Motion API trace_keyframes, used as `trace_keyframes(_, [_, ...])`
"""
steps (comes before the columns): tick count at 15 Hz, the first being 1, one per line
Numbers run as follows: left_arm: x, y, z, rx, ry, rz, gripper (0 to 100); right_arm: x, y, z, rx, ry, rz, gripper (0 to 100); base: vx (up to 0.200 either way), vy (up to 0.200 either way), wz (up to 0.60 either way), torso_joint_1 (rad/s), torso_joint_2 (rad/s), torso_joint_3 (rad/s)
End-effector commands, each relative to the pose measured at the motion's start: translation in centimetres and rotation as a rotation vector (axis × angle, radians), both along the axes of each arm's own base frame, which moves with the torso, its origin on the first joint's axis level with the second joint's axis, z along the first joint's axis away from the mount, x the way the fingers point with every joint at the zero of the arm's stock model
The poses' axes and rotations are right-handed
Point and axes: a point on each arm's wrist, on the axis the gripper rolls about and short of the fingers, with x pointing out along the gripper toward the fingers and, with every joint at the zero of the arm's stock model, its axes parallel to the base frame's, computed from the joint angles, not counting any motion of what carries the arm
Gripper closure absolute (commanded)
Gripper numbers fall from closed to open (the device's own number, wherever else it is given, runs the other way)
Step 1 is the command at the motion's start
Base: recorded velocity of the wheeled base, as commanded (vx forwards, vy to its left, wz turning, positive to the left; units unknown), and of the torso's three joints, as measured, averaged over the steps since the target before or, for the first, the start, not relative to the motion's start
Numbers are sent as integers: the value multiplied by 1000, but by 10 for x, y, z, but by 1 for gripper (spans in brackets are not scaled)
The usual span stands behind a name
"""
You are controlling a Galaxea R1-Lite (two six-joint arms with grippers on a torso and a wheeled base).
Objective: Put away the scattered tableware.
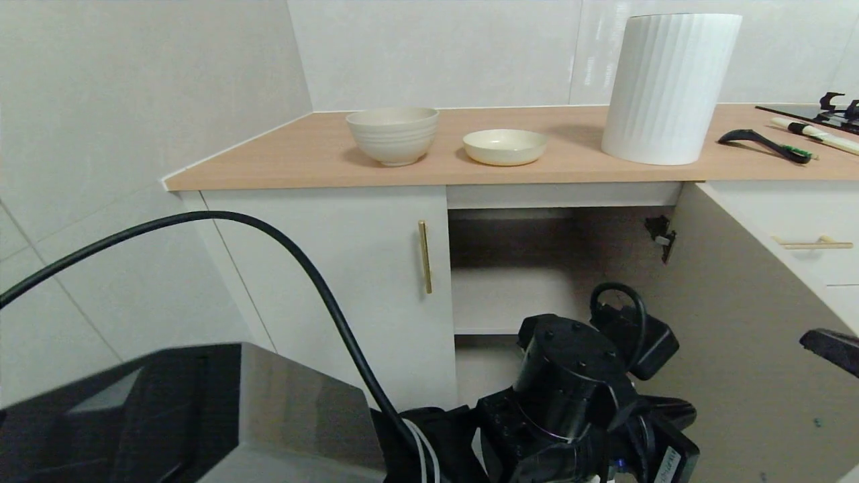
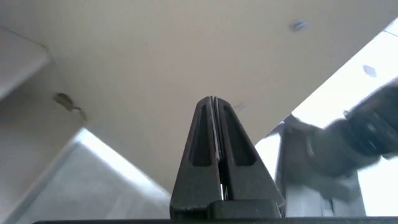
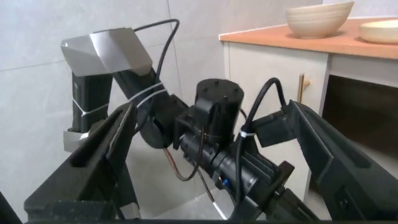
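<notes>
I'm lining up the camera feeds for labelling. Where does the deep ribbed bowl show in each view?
Head view: deep bowl on the counter, left of the shallow dish.
Left wrist view: not in it.
Right wrist view: the bowl on the counter, above the closed cabinet door.
Shared landmark: the shallow dish beside it.

Wooden countertop (image 1: 282,161): deep bowl (image 1: 392,135), shallow dish (image 1: 504,147), white ribbed canister (image 1: 671,87), black spoon (image 1: 765,144), pale utensil (image 1: 815,134).

A kitchen: a wood counter (image 1: 315,157) over white cabinets (image 1: 322,282), tiled walls (image 1: 436,54), a hob (image 1: 795,111) far right, bowls (image 1: 392,135) on top.
</notes>
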Motion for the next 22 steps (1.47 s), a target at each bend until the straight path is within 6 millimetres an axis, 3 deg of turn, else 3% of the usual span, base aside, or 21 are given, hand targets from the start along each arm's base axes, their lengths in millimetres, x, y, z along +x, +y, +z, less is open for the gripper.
trace_keyframes(1, [11,12,15,-27,-14,95,100,2,2,-1,-10,11,-1,0,0,0,0,0,0,0])
trace_keyframes(3, [23,38,36,-58,-30,165,100,9,9,-8,-62,69,-5,0,0,0,0,0,0,0])
trace_keyframes(5, [31,102,67,-104,-25,290,100,34,29,-26,-208,238,-51,0,0,0,0,0,0,0])
trace_keyframes(6, [31,121,71,-105,-21,325,100,42,35,-28,-228,262,-72,0,0,0,0,0,0,0])
trace_keyframes(8, [30,172,77,-93,-36,431,100,70,53,-24,-251,298,-129,0,0,0,0,0,0,0])
trace_keyframes(11, [24,224,92,-119,-79,556,100,125,75,-21,-283,325,-215,0,0,0,0,0,0,0])
trace_keyframes(14, [19,248,106,-96,-193,611,100,142,82,-17,-326,336,-236,0,0,0,0,0,0,0])
trace_keyframes(22, [13,254,111,-106,-214,676,100,147,86,-2,-277,316,-245,0,0,0,0,0,0,0])
